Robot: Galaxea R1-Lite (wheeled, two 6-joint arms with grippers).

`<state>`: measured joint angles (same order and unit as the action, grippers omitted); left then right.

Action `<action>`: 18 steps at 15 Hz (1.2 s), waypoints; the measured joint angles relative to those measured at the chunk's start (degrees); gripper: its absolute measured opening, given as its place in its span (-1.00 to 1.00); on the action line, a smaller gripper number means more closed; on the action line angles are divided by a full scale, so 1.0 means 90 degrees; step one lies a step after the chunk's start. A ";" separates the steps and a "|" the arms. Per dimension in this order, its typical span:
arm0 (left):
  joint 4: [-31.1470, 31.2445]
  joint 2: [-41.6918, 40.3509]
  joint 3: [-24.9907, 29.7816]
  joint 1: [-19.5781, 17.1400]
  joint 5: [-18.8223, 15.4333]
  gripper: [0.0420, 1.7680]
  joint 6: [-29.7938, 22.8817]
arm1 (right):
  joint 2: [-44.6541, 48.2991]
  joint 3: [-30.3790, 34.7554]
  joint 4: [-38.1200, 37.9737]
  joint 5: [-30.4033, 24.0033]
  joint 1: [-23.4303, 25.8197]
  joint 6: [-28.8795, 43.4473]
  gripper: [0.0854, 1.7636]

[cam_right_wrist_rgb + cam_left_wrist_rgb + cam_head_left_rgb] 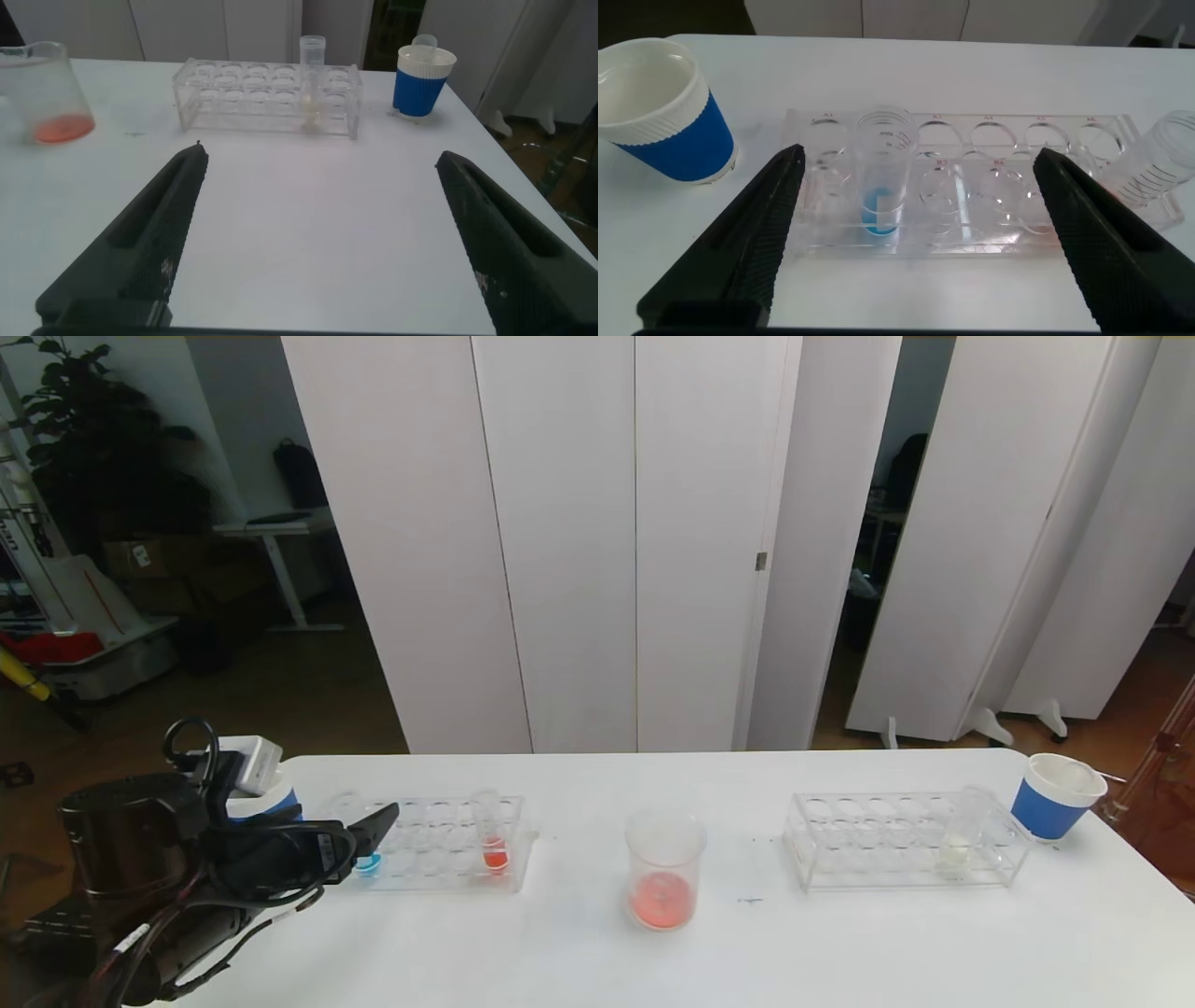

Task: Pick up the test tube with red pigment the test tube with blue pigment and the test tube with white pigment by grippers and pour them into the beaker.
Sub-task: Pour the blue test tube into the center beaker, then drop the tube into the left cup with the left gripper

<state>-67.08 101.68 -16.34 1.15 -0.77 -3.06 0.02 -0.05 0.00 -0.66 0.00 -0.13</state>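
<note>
The blue-pigment test tube [881, 182] stands in the left clear rack [990, 238], near its left end. My left gripper [919, 157] is open just in front of that rack, its fingers apart on either side of the tube and touching nothing; it also shows in the head view [373, 835]. A tube with orange-red liquid [493, 845] stands in the same rack. The beaker [664, 868] holds orange-red liquid at the table's middle. The white-pigment test tube [311, 79] stands in the right rack [234, 103]. My right gripper [320, 157] is open and empty, well short of that rack.
A blue-and-white paper cup [663, 112] stands left of the left rack. Another cup [1055, 795] stands at the far right corner beside the right rack [868, 845]. White panels stand behind the table.
</note>
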 joint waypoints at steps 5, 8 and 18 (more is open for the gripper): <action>-0.0318 0.0477 -0.0104 -0.0150 -0.0009 0.98 -0.0015 | 0.0000 0.0000 0.0000 -0.0003 0.0000 0.0000 0.98; -0.0343 0.0689 -0.0211 -0.0218 -0.0009 0.98 -0.0015 | 0.0000 0.0000 0.0000 -0.0003 0.0000 0.0003 0.98; -0.1207 0.1241 -0.0248 -0.0372 -0.0003 0.98 -0.0011 | 0.0000 0.0000 0.0000 0.0000 0.0000 0.0007 0.98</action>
<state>-77.95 112.85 -18.57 -2.21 -0.79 -3.16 0.02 -0.05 0.00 -0.66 0.00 -0.07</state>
